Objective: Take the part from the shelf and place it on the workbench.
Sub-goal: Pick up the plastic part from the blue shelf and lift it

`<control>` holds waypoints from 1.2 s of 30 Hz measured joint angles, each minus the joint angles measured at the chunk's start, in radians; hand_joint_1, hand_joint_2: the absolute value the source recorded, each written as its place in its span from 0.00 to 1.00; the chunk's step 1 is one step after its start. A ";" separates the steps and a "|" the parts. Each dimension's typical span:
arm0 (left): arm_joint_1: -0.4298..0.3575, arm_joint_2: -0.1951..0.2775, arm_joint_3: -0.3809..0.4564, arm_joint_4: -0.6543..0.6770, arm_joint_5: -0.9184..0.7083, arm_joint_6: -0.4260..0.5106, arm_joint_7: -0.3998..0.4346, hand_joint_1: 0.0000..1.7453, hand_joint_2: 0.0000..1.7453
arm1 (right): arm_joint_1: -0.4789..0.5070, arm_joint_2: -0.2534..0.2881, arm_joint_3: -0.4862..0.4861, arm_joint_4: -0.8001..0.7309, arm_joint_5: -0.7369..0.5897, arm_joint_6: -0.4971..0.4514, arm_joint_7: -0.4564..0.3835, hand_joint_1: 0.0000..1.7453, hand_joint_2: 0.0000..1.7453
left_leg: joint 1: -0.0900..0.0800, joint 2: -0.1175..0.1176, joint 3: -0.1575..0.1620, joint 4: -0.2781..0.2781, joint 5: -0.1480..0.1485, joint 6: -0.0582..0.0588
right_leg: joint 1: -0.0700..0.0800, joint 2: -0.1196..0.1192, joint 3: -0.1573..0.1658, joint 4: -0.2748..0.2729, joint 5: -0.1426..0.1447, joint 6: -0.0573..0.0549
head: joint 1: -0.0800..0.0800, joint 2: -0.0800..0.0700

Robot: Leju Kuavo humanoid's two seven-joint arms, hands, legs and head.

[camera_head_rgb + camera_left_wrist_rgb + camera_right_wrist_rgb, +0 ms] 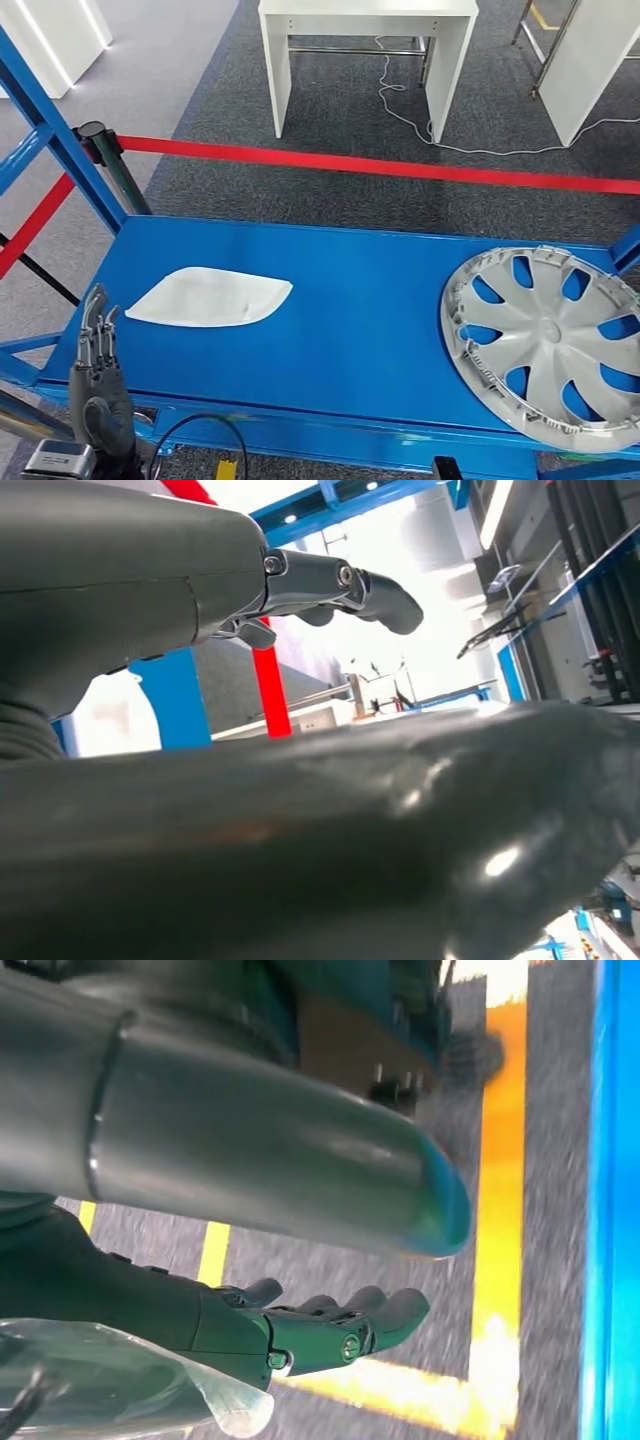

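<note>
Blue shelf [362,300] with white part [207,298], left hand [98,375] beside it

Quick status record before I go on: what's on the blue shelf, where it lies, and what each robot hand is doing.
surface: blue shelf
white part: lying flat on the left half of the shelf
hubcap: silver, lying on the right end, reaching the front edge
left robot hand: raised at the shelf's front left corner, fingers extended, holding nothing, apart from the white part
right robot hand: hanging over grey floor with yellow lines, fingers extended, holding nothing
barrier: red tape behind the shelf
background: white table
</note>
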 joint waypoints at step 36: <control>-0.082 0.102 0.007 0.074 -0.474 -0.065 0.275 0.00 1.00 | 0.006 0.004 -0.006 0.000 0.028 0.038 0.022 0.00 0.00 | 0.002 0.001 -0.019 0.242 -0.191 -0.015 | 0.000 -0.006 -0.064 -0.004 0.071 -0.015 | -0.006 0.000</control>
